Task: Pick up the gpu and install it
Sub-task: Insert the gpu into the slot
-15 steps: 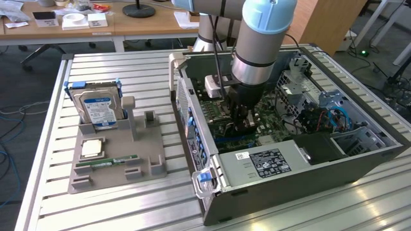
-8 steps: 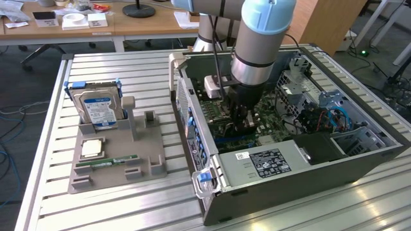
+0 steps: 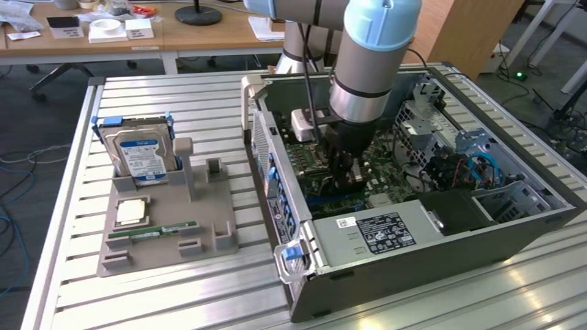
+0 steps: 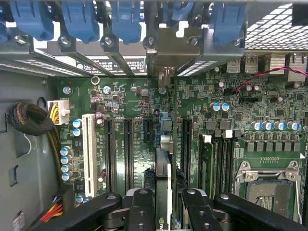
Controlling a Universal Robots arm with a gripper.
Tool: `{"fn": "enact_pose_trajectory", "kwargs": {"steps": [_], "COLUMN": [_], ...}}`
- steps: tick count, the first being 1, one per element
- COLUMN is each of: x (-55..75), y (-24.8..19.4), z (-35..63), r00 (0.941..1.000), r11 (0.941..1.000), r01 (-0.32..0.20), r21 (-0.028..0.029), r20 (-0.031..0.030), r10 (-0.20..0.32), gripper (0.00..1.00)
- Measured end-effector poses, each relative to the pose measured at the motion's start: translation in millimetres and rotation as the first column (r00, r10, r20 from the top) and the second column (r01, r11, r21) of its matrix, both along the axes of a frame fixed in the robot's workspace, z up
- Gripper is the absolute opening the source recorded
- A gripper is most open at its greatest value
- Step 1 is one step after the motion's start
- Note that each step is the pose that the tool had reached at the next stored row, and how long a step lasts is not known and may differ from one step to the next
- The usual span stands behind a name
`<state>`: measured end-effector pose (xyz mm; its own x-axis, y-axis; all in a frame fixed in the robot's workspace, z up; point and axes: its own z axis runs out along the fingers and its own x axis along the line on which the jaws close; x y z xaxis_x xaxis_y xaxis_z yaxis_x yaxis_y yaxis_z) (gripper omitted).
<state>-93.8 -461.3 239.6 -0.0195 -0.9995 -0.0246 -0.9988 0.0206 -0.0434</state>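
In the exterior view my gripper [image 3: 353,177] reaches down into the open computer case [image 3: 513,227], just above the green motherboard [image 3: 317,185]. The wrist view looks along the gpu [image 4: 162,168], seen edge-on as a thin card between my two black fingers [image 4: 141,207]. The gripper [image 4: 163,204] is shut on it. The card runs in line with the black expansion slots [image 4: 127,149], and its metal bracket end [image 4: 173,48] sits at the case's rear slot openings among the blue clips [image 4: 126,19]. Whether the card's edge is seated in a slot is hidden.
On the slatted table, at the exterior view's left, a grey holder [image 3: 165,240] carries a silver hard drive [image 3: 142,155], a CPU chip [image 3: 131,212] and a green RAM stick [image 3: 151,232]. Inside the case are a white slot [image 4: 88,149], cables [image 4: 33,120] and a CPU socket [image 4: 267,183].
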Motion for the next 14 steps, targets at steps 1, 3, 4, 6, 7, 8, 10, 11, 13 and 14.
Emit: {"fn": "enact_pose_trajectory", "kwargs": {"steps": [1, 3, 4, 6, 7, 8, 10, 11, 13, 14], "x": [-0.3, -0.5, -0.5, -0.9, -1.3, -1.6, -1.8, -2.0, -2.3, -2.4], "y": [0.0, 0.0, 0.0, 0.1, 0.0, 0.0, 0.0, 0.0, 0.0, 0.0], "z": [-0.2, -0.4, -0.4, -0.5, -0.7, -0.9, -1.0, -1.1, -1.6, -1.9], "r00": [1.0, 1.0, 1.0, 1.0, 1.0, 1.0, 1.0, 1.0, 1.0, 1.0], "r11": [1.0, 1.0, 1.0, 1.0, 1.0, 1.0, 1.0, 1.0, 1.0, 1.0], "r01": [0.0, 0.0, 0.0, 0.0, 0.0, 0.0, 0.0, 0.0, 0.0, 0.0], "r21": [-0.0001, 0.0, -0.0001, 0.0001, 0.0001, -0.0001, -0.0002, -0.0002, -0.0001, -0.0003], "r20": [0.0002, 0.0003, 0.0003, 0.0006, 0.0007, 0.0006, 0.0005, 0.0005, 0.0006, 0.0006], "r10": [0.0, 0.0, 0.0, 0.0, 0.0, 0.0, 0.0, 0.0, 0.0, 0.0], "gripper": [0.26, 0.26, 0.26, 0.26, 0.26, 0.26, 0.26, 0.26, 0.26, 0.26]}}
